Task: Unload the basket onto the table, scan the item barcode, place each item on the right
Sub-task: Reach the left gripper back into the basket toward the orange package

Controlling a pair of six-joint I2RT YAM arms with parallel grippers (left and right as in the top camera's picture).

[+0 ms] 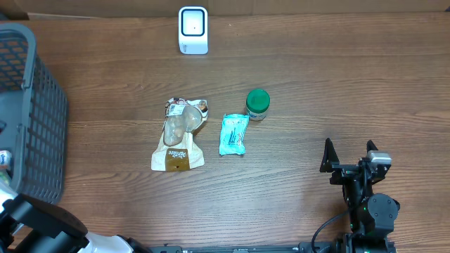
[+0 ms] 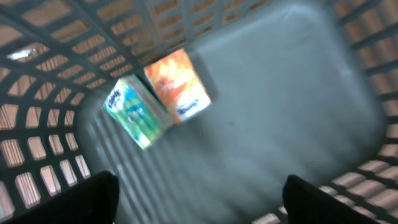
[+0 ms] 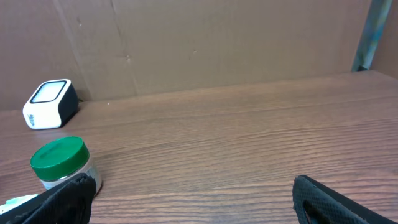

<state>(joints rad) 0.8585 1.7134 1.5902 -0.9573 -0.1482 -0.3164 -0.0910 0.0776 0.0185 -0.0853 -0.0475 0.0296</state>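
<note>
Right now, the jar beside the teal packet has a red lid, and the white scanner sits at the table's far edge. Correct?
The jar has a green lid, not red, as the overhead view shows; it stands beside the teal packet, and the white scanner sits at the far edge of the table.

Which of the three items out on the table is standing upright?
The green-lidded jar. It stands on its base with the lid facing up, while the brown snack bag and the teal packet both lie flat.

White scanner (image 1: 193,30) upright, far side. Brown bag (image 1: 178,135), teal packet (image 1: 233,133) flat, side by side; green-lidded jar (image 1: 257,103) upright near packet. Orange pack (image 2: 178,84), green pack (image 2: 137,112) touching in basket (image 2: 292,106).
</note>
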